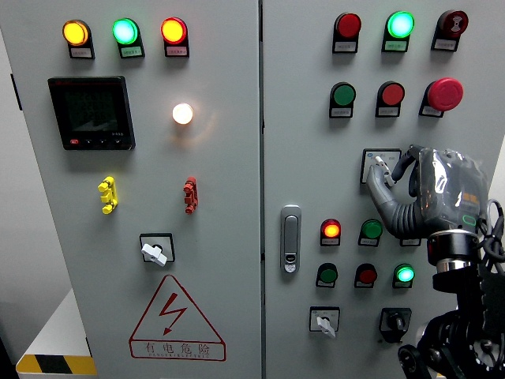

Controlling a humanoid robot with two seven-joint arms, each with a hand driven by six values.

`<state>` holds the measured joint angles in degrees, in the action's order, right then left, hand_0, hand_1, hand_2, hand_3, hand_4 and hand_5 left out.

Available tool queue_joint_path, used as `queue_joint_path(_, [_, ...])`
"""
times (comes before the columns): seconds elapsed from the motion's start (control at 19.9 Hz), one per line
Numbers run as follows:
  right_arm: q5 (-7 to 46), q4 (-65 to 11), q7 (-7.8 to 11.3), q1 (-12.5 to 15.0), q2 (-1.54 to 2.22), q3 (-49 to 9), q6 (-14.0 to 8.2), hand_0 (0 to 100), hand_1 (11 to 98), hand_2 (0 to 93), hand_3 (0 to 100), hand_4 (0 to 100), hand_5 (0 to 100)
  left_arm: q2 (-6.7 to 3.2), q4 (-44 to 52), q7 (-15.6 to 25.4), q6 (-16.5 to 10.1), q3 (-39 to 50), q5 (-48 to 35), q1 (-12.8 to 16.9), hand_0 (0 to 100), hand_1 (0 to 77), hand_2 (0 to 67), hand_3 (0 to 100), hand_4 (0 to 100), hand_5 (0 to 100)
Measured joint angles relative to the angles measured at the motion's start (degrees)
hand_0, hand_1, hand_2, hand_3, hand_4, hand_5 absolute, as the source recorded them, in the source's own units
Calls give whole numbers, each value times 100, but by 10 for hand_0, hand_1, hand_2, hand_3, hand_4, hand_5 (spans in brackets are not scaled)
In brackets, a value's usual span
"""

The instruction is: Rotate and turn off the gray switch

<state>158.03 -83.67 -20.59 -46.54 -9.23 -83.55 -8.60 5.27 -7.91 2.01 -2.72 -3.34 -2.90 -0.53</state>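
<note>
The right hand (410, 193), grey with a clear-wrapped back, is raised against the grey metal control cabinet (260, 118), its fingers curled over the gray rotary switch (377, 163) on a square plate. That switch lies directly below the round red push-button (343, 95), partly hidden; firm grasp cannot be confirmed.

On the left door, low down, a red-edged warning triangle (176, 314) carries a lightning bolt, and a strip (179, 348) inside its base reads 有电危险. The small plates below the lamps and buttons have print too fine to read, and the meter screen (91, 110) shows nothing I can make out.
</note>
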Motion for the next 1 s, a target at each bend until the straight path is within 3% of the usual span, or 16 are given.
queue_joint_path(0.4, [-17, -19, -186, -13, 2, 93, -3, 553, 440, 716, 1000, 1000, 1000, 0, 0, 1, 0, 0, 0, 0, 0, 0, 101, 208, 121, 127])
queue_joint_path(0.65, [-42, -26, -210, -13, 2, 94, -18, 600, 372, 721, 1000, 1000, 1000, 0, 0, 1, 0, 0, 0, 0, 0, 0, 101, 208, 121, 127])
queue_joint_path(1.0, [-53, -17, -212, -47, -2, 115, -88, 598, 363, 734, 1000, 1000, 1000, 0, 0, 1, 0, 0, 0, 0, 0, 0, 100, 208, 121, 127])
